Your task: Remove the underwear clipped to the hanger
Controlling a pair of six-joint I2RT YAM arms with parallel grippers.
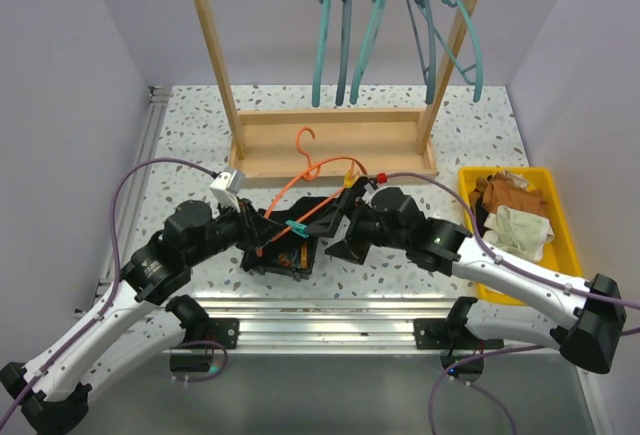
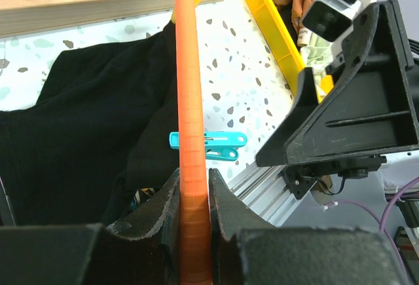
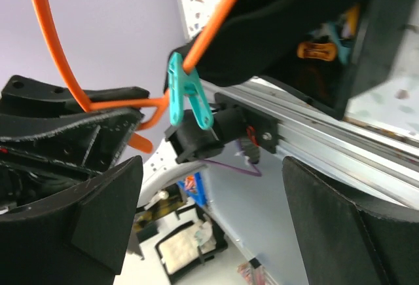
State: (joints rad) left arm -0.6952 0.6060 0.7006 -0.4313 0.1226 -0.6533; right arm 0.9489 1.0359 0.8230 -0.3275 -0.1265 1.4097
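Note:
An orange hanger (image 1: 318, 190) lies tilted over the table's middle with the black underwear (image 1: 305, 213) draped on it, held by a teal clip (image 1: 297, 226). My left gripper (image 1: 258, 230) is shut on the hanger's orange bar (image 2: 193, 187), with the black cloth (image 2: 78, 134) to its left and the teal clip (image 2: 209, 145) just beyond the jaws. My right gripper (image 1: 340, 217) is wide open and empty (image 3: 209, 219); the teal clip (image 3: 186, 92) on the orange bar (image 3: 216, 19) lies a little beyond its fingers. The cream-white brief (image 1: 520, 227) lies in the yellow bin.
A yellow bin (image 1: 560, 217) at the right holds brown clothes (image 1: 505, 193). A wooden rack (image 1: 330, 145) with several teal hangers (image 1: 345, 35) stands at the back. A black box (image 1: 285, 257) holding small clips sits under the black cloth, near the table's aluminium front rail (image 1: 320, 310).

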